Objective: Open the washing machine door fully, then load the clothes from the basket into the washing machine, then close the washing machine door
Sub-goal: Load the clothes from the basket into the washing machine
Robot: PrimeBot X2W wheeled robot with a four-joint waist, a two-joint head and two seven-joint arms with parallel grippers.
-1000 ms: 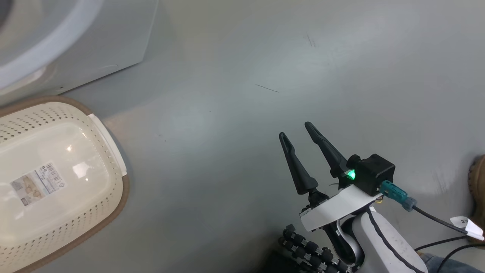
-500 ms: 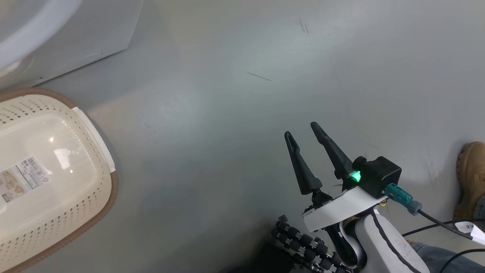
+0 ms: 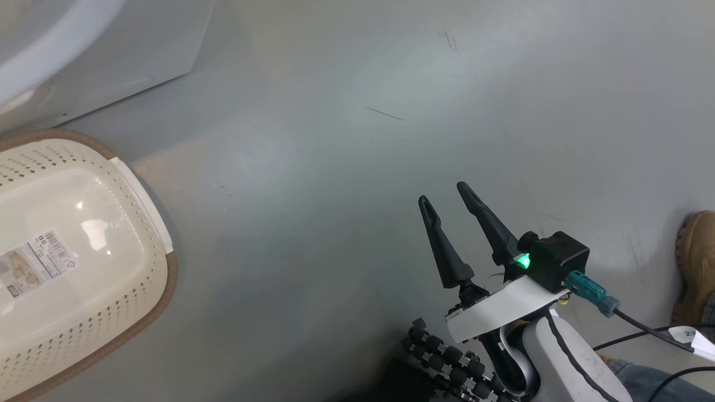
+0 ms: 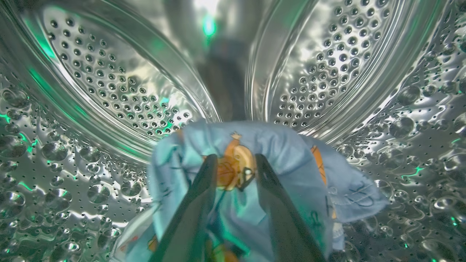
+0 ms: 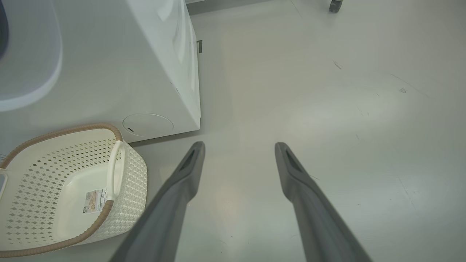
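Inside drum (image 4: 109, 83), left end effector (image 4: 235, 162) gapes over clothes (image 4: 291, 156).

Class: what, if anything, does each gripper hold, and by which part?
Right gripper: nothing, jaws open. Left gripper: jaws straddle a fold of the clothes; whether they grip cannot be told.

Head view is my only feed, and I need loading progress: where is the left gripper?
Observer: The left gripper is inside the washing machine's drum.
Operator: Any clothes in there?
Observer: Yes, light-blue clothes with orange figures sit bunched right at its fingertips.
Operator: Is it gripping them?
Observer: Its fingers stand apart, with fabric between them.
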